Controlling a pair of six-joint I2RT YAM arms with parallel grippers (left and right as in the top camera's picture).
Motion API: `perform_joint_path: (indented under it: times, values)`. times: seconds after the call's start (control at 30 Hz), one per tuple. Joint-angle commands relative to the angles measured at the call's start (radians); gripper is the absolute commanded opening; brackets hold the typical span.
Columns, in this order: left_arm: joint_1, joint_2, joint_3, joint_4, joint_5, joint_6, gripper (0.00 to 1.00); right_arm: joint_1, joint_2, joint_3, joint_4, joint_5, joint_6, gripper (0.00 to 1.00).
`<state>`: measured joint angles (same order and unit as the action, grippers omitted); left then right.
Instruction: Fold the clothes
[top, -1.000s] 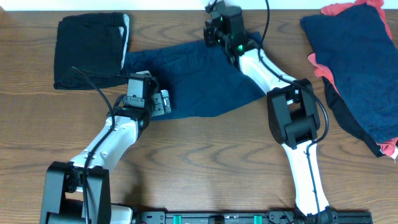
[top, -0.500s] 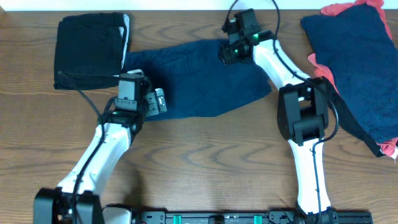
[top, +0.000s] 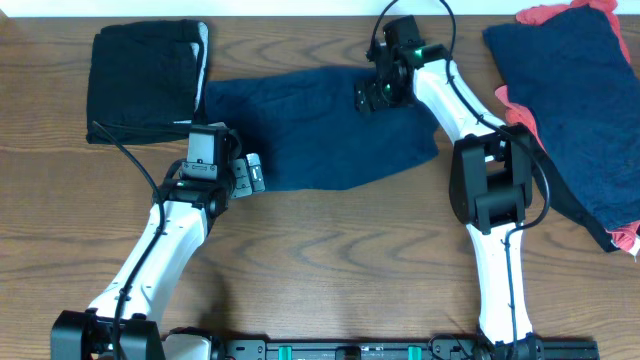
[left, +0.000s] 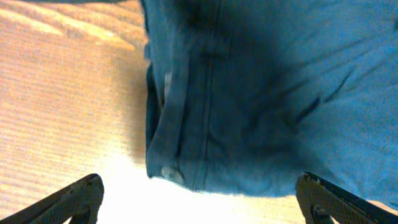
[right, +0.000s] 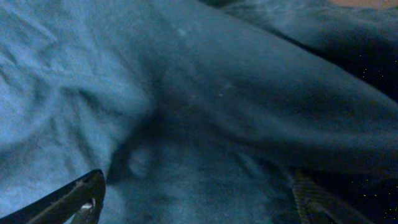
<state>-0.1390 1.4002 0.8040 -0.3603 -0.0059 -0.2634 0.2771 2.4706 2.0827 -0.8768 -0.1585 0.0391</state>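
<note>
My left gripper hangs over the 7 o'clock corner of the dark navy blue soft fabric garment, which lies spread flat on the brown wooden table, a little toward 12 o'clock from the centre. In my left wrist view the two fingers stand very far apart at the bottom corners. Between them I see only the thick hem of the navy garment and bare wood, so this gripper has hold of nothing.

My right gripper is above the 1 o'clock part of the same garment. Its fingers are also spread wide, with wrinkled blue cloth lying under them, not pinched.

At 10 o'clock rests a folded black fabric garment with a pale grey stripe, just beside the navy one. At 2 o'clock, well apart, lies a pile of navy and coral-red fabric garments.
</note>
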Motion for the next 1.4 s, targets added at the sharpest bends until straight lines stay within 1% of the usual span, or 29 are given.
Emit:
perform_joint_path:
  times: [0.0, 0.03, 0.13, 0.27, 0.33, 0.5, 0.57, 0.6, 0.73, 0.77, 0.97, 1.13, 1.2, 1.37]
  values:
    - [0.003, -0.009, 0.012, -0.006, -0.001, 0.005, 1.0, -0.02, -0.003, -0.003, -0.08, 0.083, 0.032, 0.98]
    - [0.003, -0.009, 0.012, -0.005, -0.001, 0.004, 0.98, -0.027, -0.003, -0.003, -0.114, 0.085, 0.032, 0.99]
    - [0.003, -0.013, 0.012, 0.003, 0.04, 0.005, 0.98, -0.043, -0.003, -0.003, -0.185, 0.091, 0.031, 0.99]
    - [0.006, -0.016, 0.029, 0.019, 0.075, 0.01, 0.98, -0.054, -0.008, -0.003, -0.206, 0.09, 0.031, 0.99]
    - [0.013, -0.016, 0.068, 0.0, 0.126, 0.051, 0.98, -0.055, -0.016, -0.003, -0.211, 0.083, 0.03, 0.99]
    - [0.042, 0.012, 0.248, -0.121, 0.13, 0.149, 0.98, -0.055, -0.073, -0.003, -0.224, 0.062, 0.015, 0.99]
    - [0.056, 0.048, 0.321, -0.162, 0.135, 0.183, 0.98, -0.054, -0.111, -0.003, -0.237, 0.057, 0.011, 0.99]
    - [0.067, 0.076, 0.361, -0.183, 0.165, 0.214, 0.98, -0.055, -0.134, -0.003, -0.246, 0.056, 0.011, 0.99]
    - [0.126, 0.214, 0.48, -0.246, 0.384, 0.311, 0.98, -0.055, -0.211, -0.003, -0.277, 0.054, 0.004, 0.99]
    - [0.146, 0.257, 0.507, -0.263, 0.426, 0.324, 0.98, -0.055, -0.229, -0.003, -0.285, 0.054, 0.003, 0.99]
    - [0.236, 0.463, 0.611, -0.314, 0.554, 0.369, 0.98, -0.055, -0.274, -0.003, -0.329, 0.053, -0.011, 0.99]
    - [0.249, 0.527, 0.614, -0.309, 0.592, 0.425, 0.98, -0.055, -0.273, -0.003, -0.351, 0.053, -0.01, 0.99]
    - [0.249, 0.549, 0.614, -0.299, 0.641, 0.455, 0.98, -0.055, -0.273, -0.003, -0.35, 0.045, -0.001, 0.99]
    - [0.249, 0.61, 0.614, -0.244, 0.648, 0.466, 0.99, -0.056, -0.273, -0.003, -0.346, 0.029, 0.006, 0.99]
